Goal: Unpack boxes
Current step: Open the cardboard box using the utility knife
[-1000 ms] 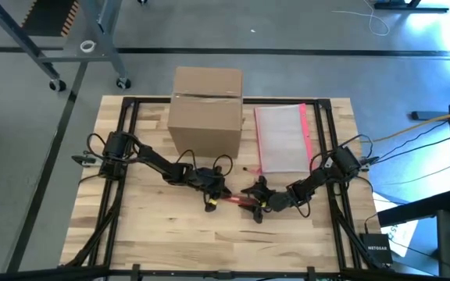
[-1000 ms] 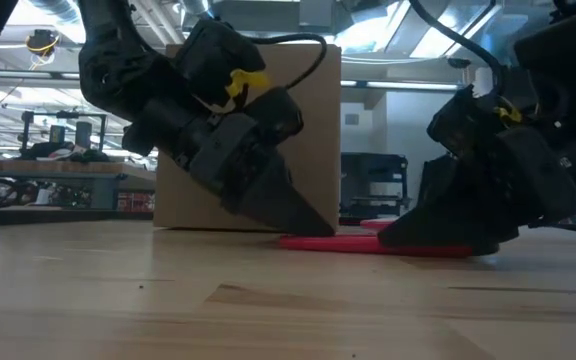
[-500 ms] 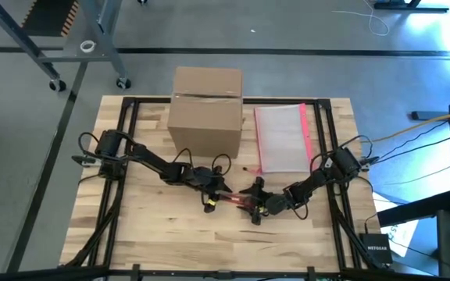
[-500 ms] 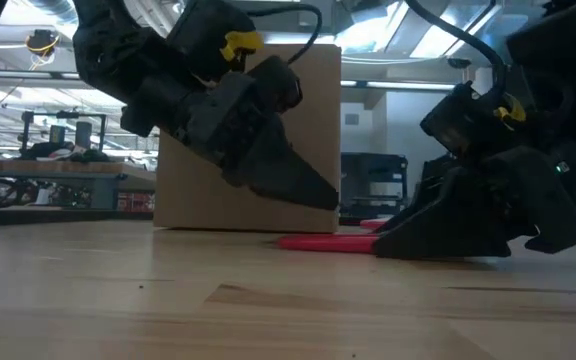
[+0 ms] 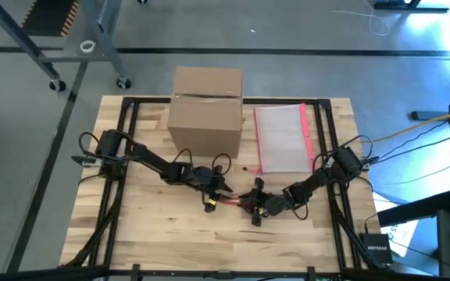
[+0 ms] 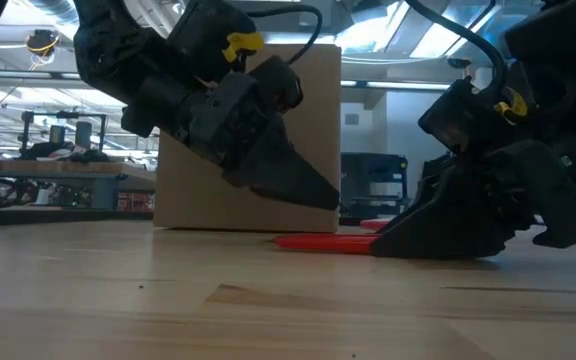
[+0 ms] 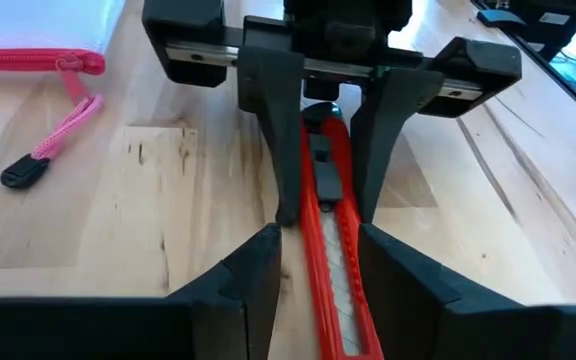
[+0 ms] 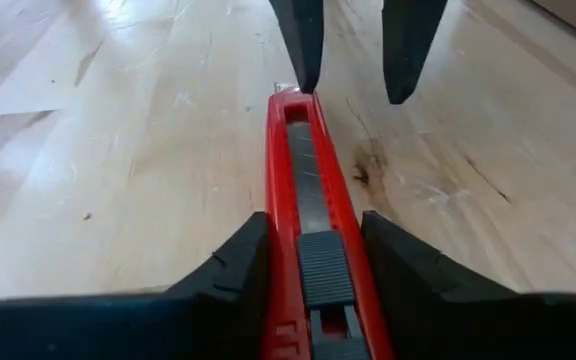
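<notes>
A red box cutter [image 5: 235, 201] lies flat on the wooden table between my two grippers. My right gripper [image 8: 315, 215] is shut on it from the table's right side. My left gripper [image 6: 330, 198] hangs open a little above the cutter's other end. Its fingers [image 7: 263, 270] stand on either side of the cutter without touching it. The brown cardboard box [image 5: 206, 109] rests on its base at the table's far edge, its flaps closed. My right gripper pinches the cutter's two long sides [image 8: 273, 260] between its two fingers, at the handle end beside the black slider [image 8: 323, 270]. The fingers slant down from the table's right and lie along the cutter. The cutter [image 6: 318, 242] stays flat on the table.
A clear pouch with a pink zip edge [image 5: 282, 139] lies flat right of the box, its pink pull cord [image 7: 63, 120] trailing onto the wood. Black frame rails [image 5: 128, 140] run along the table's sides. Bare wood lies toward the near edge.
My left gripper has risen from the cutter, where its tips stood on the table, and now hangs clear above it. My right gripper has stayed in place but rolled at the wrist, its fingers now lying lower along the cutter. The cutter stays on the table.
</notes>
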`<control>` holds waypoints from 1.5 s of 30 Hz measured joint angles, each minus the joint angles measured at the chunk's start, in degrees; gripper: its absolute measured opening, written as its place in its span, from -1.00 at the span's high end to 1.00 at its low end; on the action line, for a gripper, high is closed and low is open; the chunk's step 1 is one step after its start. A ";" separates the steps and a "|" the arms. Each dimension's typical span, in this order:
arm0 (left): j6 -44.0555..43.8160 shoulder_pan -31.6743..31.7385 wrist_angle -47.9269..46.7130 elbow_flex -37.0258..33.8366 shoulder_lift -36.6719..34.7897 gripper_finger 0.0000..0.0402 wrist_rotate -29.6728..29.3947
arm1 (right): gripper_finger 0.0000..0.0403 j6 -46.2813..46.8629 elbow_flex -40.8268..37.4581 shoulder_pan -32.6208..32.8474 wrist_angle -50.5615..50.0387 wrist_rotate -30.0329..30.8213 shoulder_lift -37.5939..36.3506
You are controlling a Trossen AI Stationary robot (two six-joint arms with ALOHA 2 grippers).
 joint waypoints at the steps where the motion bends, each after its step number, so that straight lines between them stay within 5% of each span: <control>1: 0.00 0.00 0.00 0.00 0.02 0.37 0.00 | 0.35 0.00 -0.02 0.00 0.00 0.01 0.00; 10: 0.65 -0.49 -0.34 0.02 -1.02 0.37 0.00 | 0.35 0.02 -0.32 0.01 2.68 0.88 0.06; 15: 3.42 -2.46 -5.50 0.10 -9.04 0.37 -1.63 | 0.35 1.14 -0.65 -0.10 0.28 -0.42 -4.33; 21: 1.43 -3.07 -21.44 0.49 -26.02 0.37 -9.60 | 0.35 1.12 -0.45 -0.09 -7.51 -0.55 -18.28; 28: 1.81 3.89 -41.66 10.08 -40.78 0.37 -21.55 | 0.35 -1.21 -0.33 -2.54 -20.00 1.37 -39.79; 38: 10.13 23.05 -51.83 15.70 -38.95 0.37 -14.95 | 0.35 -8.33 -0.20 -12.38 -27.70 1.38 -58.18; 45: 7.41 21.42 -62.12 16.22 -39.34 0.37 -10.05 | 0.35 -11.47 6.58 -17.65 -47.03 -1.62 -61.27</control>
